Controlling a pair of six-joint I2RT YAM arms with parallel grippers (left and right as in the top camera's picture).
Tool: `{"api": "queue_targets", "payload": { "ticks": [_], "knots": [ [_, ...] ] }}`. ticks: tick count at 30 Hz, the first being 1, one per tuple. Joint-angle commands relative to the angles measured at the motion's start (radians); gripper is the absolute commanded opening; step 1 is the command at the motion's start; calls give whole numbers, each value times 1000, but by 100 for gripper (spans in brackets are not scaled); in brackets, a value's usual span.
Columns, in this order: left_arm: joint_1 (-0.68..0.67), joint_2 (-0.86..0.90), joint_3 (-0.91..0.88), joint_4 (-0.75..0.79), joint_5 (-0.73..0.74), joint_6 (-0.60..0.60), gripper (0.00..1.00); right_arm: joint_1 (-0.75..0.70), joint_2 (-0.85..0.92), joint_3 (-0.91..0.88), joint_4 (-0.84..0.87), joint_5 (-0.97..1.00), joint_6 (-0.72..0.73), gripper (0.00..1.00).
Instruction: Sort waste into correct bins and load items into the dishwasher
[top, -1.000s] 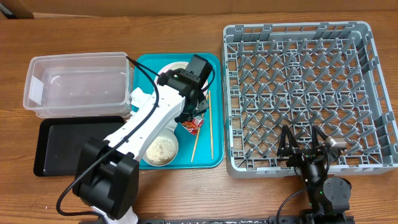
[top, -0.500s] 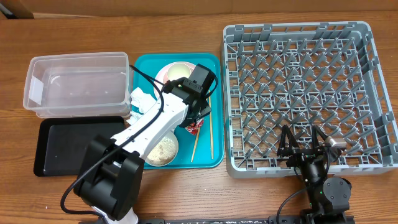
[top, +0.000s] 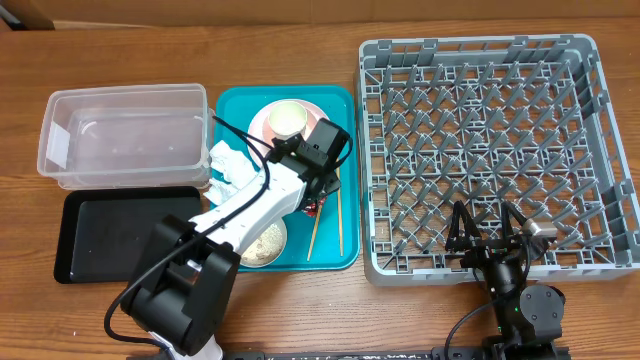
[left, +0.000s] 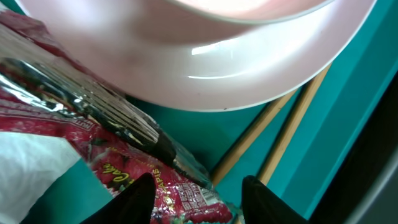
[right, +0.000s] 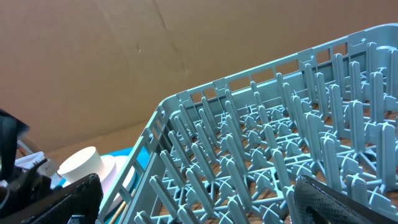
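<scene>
The small red snack wrapper (left: 186, 190) lies on the teal tray (left: 348, 124), and its end sits between my left gripper's (left: 199, 202) open fingers without being pinched. White tissue (left: 31, 162) lies to its left. The pink plate (left: 217, 56) is just beyond, and the two chopsticks (left: 267, 127) run past its rim. From overhead, the left gripper (top: 322, 185) hangs over the wrapper (top: 313, 206), below the plate (top: 262, 125) and the cream cup (top: 285, 118). A bowl with rice (top: 264, 243) sits at the tray's front. My right gripper (top: 490, 238) stands open at the dish rack's (top: 480, 60) front edge.
The clear tub (top: 125, 135) and the black tray (top: 115, 232) lie left of the teal tray (top: 340, 258). The chopsticks (top: 339, 215) lie along the teal tray's right side. The right wrist view shows rack pegs (right: 280, 137) and the cup (right: 81, 165) beyond.
My left gripper moved almost straight down onto the wrapper, and the cup now shows. Its fingers spread a little. The right arm has not moved.
</scene>
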Motion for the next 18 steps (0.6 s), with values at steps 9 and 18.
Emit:
{"api": "queue_targets", "payload": {
  "ticks": [9, 18],
  "knots": [
    [-6, 13, -49, 45, -35, -14, 54, -8, -7, -10, 5, -6, -3, 100],
    [-11, 45, -55, 63, -34, -14, 51, -8, -7, -10, 5, -6, -3, 100]
  ]
}}
